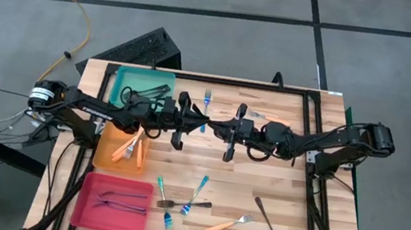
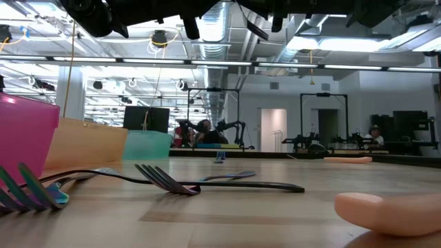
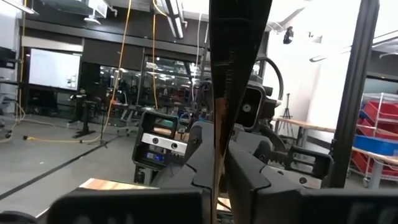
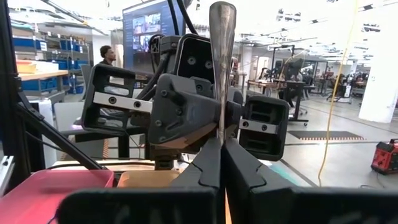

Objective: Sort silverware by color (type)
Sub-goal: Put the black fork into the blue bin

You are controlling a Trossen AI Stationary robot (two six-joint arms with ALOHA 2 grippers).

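A dark grey fork (image 4: 222, 68) hangs in the air over the table's middle, between my two grippers, which face each other. My left gripper (image 1: 195, 122) comes from the table's left and my right gripper (image 1: 220, 127) from its right; both are shut on the fork (image 3: 227, 74). Loose silverware lies near the front edge: blue-handled forks (image 1: 196, 194), a dark fork (image 1: 269, 222) and an orange-handled fork (image 1: 229, 225). One more blue-handled fork (image 1: 208, 98) lies at the back. My left gripper pinches a slim part of the fork (image 3: 216, 171) between its two fingers, coming about level from the table's left, fingers along the fork. The fork is lifted clear. My right gripper pinches the fork's narrow part (image 4: 221, 134) between its two fingers, about level from the table's right. The rounded end (image 4: 222, 15) points away toward the left gripper.
Three trays stand along the left: teal (image 1: 134, 81) at the back, orange (image 1: 108, 150) holding orange-handled forks, pink (image 1: 92, 204) holding dark forks. A black frame (image 1: 312, 130) runs along the table's right side. A large black box lies beyond the far edge.
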